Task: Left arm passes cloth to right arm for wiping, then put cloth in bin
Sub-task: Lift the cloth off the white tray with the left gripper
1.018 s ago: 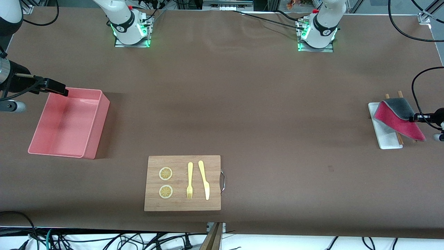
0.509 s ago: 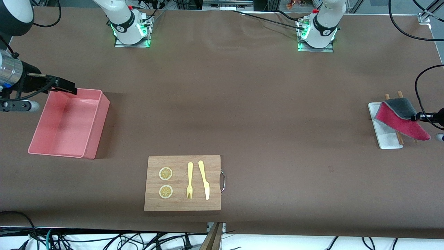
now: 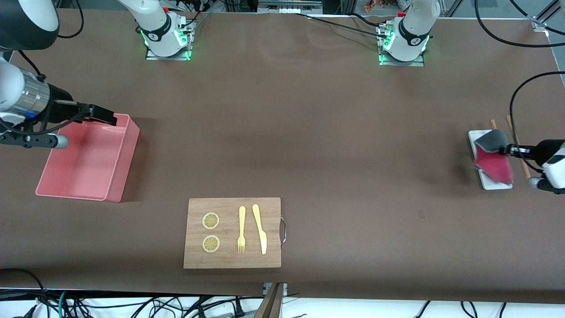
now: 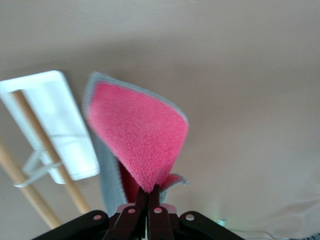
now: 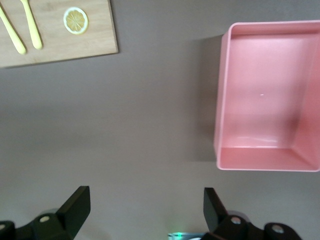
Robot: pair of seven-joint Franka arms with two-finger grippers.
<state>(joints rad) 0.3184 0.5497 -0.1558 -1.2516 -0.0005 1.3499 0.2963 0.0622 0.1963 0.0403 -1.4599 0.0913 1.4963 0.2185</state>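
Since a second ago: cloth [image 3: 493, 155] lifted and swung in over white tray [image 3: 477, 139], now hanging folded, pink face showing, grey edge up top. Pinched by one corner in left gripper [image 3: 506, 150], fingers pressed tight on it; same grip plain in left wrist view [image 4: 148, 197], with cloth [image 4: 140, 135] dangling beside tray [image 4: 47, 87] and two wooden sticks [image 4: 45, 145]. Right gripper [image 3: 105, 115] shifted inward too, now over bin [image 3: 114, 179] rim at the right arm's end, fingers spread wide and holding nothing [image 5: 145, 202]. Bin [image 5: 222, 120] lying open below. Board [image 3: 232, 263] with lemon slices [image 3: 210, 221], fork [image 3: 241, 229] and knife [image 3: 259, 229] unmoved, nearer the camera than bin.
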